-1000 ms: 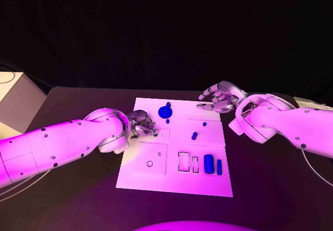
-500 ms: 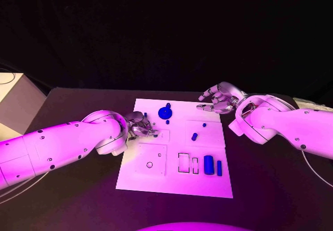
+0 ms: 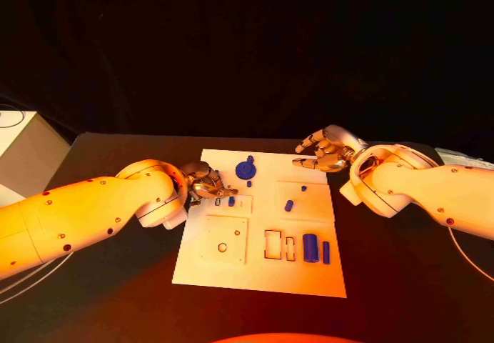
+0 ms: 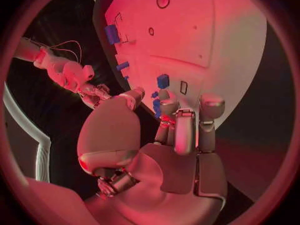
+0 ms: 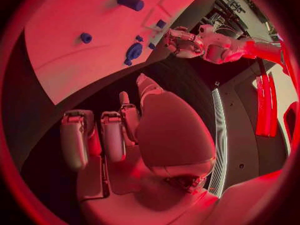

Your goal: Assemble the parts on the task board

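Observation:
The white task board (image 3: 258, 268) lies in the middle of the table. My left hand (image 3: 206, 184) hovers at the board's left edge, its fingertips just beside a small blue part (image 3: 230, 201) that stands in a slot; the hand holds nothing. The left wrist view shows that part (image 4: 162, 81) beyond the left hand (image 4: 175, 140). A round blue part (image 3: 245, 169) sits near the far edge. A thick blue cylinder (image 3: 310, 247) and a slim one (image 3: 325, 251) lie at the near right. My right hand (image 3: 328, 150) hangs over the far right corner, fingers curled, empty.
Two more small blue parts (image 3: 288, 206) (image 3: 303, 189) lie mid-board. Open slots (image 3: 273, 243) and a round hole (image 3: 221, 247) mark the near half. A pale box (image 3: 21, 150) stands off the table's left side. Dark table surrounds the board.
A small blue part now stands in plain view in the slot by my left hand, where my fingertips partly hid it before. The left hand has drawn slightly back from it. The right hand has barely moved.

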Available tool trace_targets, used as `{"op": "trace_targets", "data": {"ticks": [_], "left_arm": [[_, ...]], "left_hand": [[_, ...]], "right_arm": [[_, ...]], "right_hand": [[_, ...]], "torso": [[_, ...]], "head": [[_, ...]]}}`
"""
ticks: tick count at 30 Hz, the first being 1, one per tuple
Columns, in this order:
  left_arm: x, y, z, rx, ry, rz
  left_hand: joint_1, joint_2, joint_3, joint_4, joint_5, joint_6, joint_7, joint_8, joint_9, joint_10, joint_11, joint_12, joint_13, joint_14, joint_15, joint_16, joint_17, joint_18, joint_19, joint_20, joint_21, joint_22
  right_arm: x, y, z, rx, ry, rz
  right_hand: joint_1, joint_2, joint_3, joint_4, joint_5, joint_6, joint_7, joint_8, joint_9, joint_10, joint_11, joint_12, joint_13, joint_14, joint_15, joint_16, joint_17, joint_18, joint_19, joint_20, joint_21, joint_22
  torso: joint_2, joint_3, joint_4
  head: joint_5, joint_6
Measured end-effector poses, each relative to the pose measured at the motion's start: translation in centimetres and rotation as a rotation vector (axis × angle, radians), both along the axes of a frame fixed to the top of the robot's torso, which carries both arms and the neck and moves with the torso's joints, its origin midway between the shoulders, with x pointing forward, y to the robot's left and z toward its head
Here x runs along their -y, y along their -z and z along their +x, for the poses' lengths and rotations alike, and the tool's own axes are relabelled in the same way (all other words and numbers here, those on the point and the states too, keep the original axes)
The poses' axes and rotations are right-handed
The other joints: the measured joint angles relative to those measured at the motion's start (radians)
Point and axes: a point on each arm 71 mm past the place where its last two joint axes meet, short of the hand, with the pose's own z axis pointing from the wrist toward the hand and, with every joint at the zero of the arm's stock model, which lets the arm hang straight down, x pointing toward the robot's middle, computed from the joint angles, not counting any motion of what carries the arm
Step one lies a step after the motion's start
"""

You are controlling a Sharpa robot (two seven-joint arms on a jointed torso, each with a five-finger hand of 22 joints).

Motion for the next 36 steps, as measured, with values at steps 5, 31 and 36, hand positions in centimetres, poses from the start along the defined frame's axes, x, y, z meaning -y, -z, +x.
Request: {"op": "trace_targets", "data": {"ticks": [5,31,36], "left_arm": [[-0.4,-1.3,0.1,0.006,-0.002,-0.009],[-2.5,-7.5,8.5,-0.002,-0.091,-0.029],[-2.2,-7.2,9.4,-0.008,-0.079,0.004]], "left_hand": [[0.012,0.014,-0.002,0.000,0.000,-0.005,0.005,0.000,-0.001,-0.009,0.001,0.000,-0.008,0.000,0.000,0.000,0.000,0.000,0.000,0.000,-0.006,-0.009],[0.108,0.042,0.027,-0.001,0.000,-0.116,0.073,-0.116,-0.083,-0.143,0.050,-0.063,-0.136,0.000,0.043,-0.038,-0.024,0.000,-0.093,0.036,-0.081,-0.138],[0.108,0.042,0.027,-0.001,0.000,-0.116,0.073,-0.116,-0.089,-0.138,0.054,-0.063,-0.130,0.000,0.043,-0.038,-0.016,0.000,-0.090,0.040,-0.081,-0.130]], "right_arm": [[0.0,0.1,0.0,-0.001,0.000,0.000],[0.0,0.1,0.1,0.001,0.002,0.001],[0.0,0.1,0.1,0.001,0.002,0.001]], "right_hand": [[0.000,0.000,0.000,0.000,0.000,0.000,0.000,0.000,0.000,0.000,0.000,0.000,0.000,0.000,0.000,0.000,0.000,0.000,0.000,0.000,0.000,0.000],[-0.004,0.004,0.000,0.000,0.000,0.000,0.000,0.000,-0.001,0.000,0.000,0.000,0.000,0.000,0.000,0.000,0.000,0.000,0.000,0.000,0.000,0.001],[-0.004,0.004,0.000,0.000,0.000,0.000,0.000,0.000,-0.001,0.000,0.000,0.000,0.000,0.000,0.000,0.000,0.000,0.000,0.000,0.000,0.000,0.001]], "torso": [[0.001,0.0010,-0.0005],[0.010,-0.0007,-0.0023],[0.011,-0.0011,-0.0024]], "head": [[0.001,0.003],[0.003,0.022],[0.007,0.021]]}}
